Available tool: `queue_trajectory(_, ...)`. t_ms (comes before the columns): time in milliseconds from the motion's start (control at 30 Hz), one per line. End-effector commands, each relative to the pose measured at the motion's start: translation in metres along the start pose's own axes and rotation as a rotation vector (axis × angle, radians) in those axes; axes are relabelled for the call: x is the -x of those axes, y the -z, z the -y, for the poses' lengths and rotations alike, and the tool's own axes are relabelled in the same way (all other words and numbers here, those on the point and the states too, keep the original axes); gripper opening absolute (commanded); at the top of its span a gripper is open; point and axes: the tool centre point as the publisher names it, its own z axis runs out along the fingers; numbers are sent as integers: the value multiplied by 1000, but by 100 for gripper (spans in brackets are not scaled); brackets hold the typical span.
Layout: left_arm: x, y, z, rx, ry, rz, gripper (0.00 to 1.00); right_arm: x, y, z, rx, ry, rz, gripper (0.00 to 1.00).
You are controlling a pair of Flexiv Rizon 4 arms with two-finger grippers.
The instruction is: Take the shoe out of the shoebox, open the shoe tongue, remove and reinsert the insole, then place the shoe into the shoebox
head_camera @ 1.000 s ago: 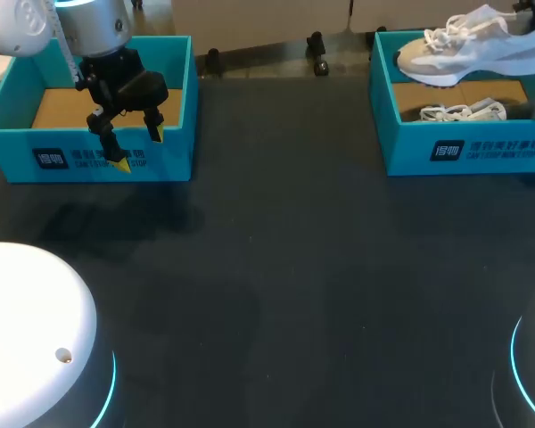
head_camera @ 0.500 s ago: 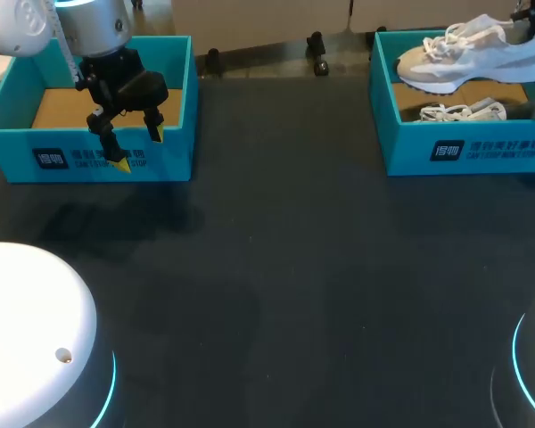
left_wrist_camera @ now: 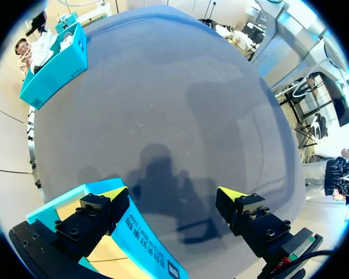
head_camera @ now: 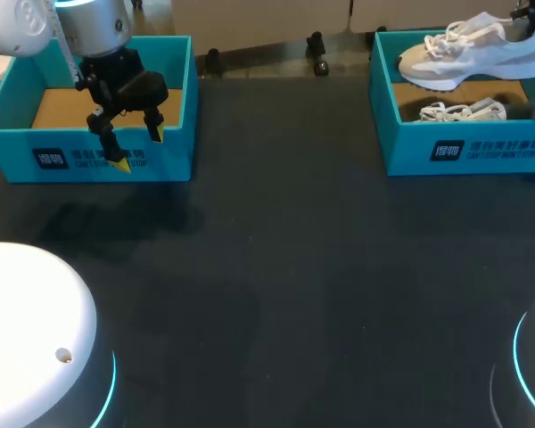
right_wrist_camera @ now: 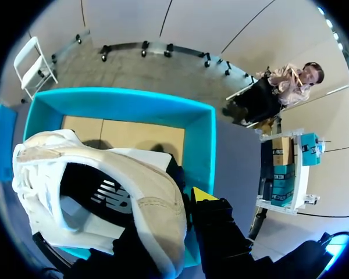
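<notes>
The right jaws are closed on the heel of the pale shoe [right_wrist_camera: 104,168]. One yellow-tipped finger [right_wrist_camera: 202,195] is pressed against the outside of the heel collar, while the other is hidden and is judged to sit inside the opening. By this grip the shoe is carried above the open top of the teal shoebox [head_camera: 468,152] rather than resting in it, sole downward and toe turned toward the middle of the tabletop [head_camera: 276,267]. The heel is probably chosen because its stiff collar offers two firm faces. A second shoe [head_camera: 464,111] is left lying on the brown cardboard floor of the same box, beneath the lifted one.

The left jaws are open and nothing is held in them. They are hung low over the front wall of the other teal box [head_camera: 89,160], at the opposite end of the tabletop. In the left wrist view one finger [left_wrist_camera: 99,212] is seen above that box's cardboard floor and the other over the dark tabletop, with the wall running between them and, as far as can be told, untouched. This posture is read as waiting until a second grip is needed.

Putting the shoe back in is judged under way. The teal shoebox beneath it is the likely place for it to be set down.
</notes>
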Motion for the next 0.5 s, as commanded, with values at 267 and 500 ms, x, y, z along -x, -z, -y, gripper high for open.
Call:
queue_trajectory(267, 0, 0, 0, 2, 0, -1, 100, 0, -4, -4, -5, -4, -8, 0)
queue_trajectory(500, 0, 0, 0, 2, 0, -1, 100, 2, -14, -6, 7, -5, 13, 0)
